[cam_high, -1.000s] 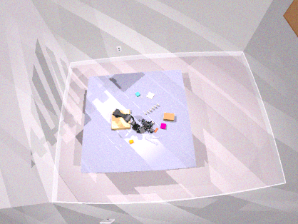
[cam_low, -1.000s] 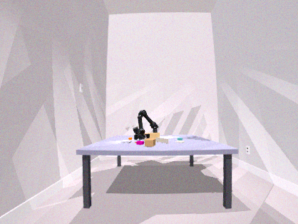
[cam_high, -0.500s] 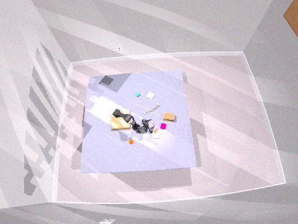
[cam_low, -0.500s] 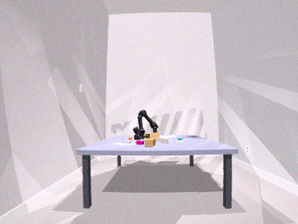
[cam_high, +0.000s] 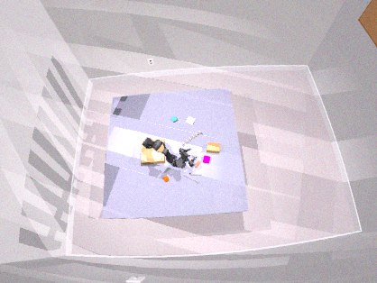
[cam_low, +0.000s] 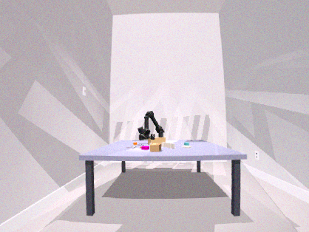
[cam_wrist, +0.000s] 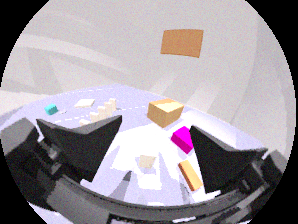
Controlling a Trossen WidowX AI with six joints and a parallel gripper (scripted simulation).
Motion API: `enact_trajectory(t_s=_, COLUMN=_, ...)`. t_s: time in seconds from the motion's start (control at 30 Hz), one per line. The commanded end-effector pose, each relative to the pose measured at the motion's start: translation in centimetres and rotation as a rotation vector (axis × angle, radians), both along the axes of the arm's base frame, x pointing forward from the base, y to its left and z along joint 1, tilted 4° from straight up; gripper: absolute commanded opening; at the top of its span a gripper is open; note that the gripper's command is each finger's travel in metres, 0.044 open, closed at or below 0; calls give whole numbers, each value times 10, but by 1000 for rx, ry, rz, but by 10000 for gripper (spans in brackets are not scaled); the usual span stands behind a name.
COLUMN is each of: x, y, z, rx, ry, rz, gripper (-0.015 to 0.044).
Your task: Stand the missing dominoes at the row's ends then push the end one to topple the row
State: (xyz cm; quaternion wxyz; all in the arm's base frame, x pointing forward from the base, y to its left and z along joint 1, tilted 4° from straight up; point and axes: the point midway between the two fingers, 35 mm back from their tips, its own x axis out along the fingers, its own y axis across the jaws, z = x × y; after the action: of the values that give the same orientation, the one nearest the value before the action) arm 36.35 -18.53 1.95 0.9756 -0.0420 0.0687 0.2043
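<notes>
A slanting row of several cream dominoes (cam_wrist: 101,111) (cam_low: 169,145) (cam_high: 200,132) stands on the table, left of my gripper in the wrist view. My gripper (cam_wrist: 157,123) (cam_high: 195,161) is wide open with nothing between its fingers. One separate cream domino (cam_wrist: 146,161) shows low in the wrist view, in the gap between the two fingers and clear of both. Whether it stands or lies flat I cannot tell. In the top view the arm and small image size hide it from clear sight.
An orange block (cam_wrist: 190,175) and a magenta block (cam_wrist: 183,140) (cam_high: 206,159) are near the right finger. A tan box (cam_wrist: 165,112) (cam_high: 213,148) is beyond. A teal block (cam_wrist: 51,109) and a white flat piece (cam_wrist: 84,103) are far left. Another orange piece (cam_high: 166,178) lies near the arm's base.
</notes>
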Motion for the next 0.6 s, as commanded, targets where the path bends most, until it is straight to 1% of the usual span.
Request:
enact_trajectory(t_s=0.0, x=6, y=-3, z=-4, rx=13, ry=40, rz=-24, gripper=440)
enact_trajectory(t_s=0.13, x=43, y=-25, z=-14, rx=-8, ry=218, rz=-127, gripper=440)
enact_trajectory(t_s=0.27, x=69, y=-37, z=-19, rx=-69, ry=432, rz=-203, gripper=440)
enact_trajectory(t_s=0.43, x=81, y=-20, z=-20, rx=-191, ry=737, rz=-203, gripper=440)
enact_trajectory(t_s=0.47, x=86, y=-21, z=-15, rx=-236, ry=761, rz=-212, gripper=440)
enact_trajectory(t_s=0.57, x=82, y=-16, z=-11, rx=-284, ry=860, rz=-205, gripper=440)
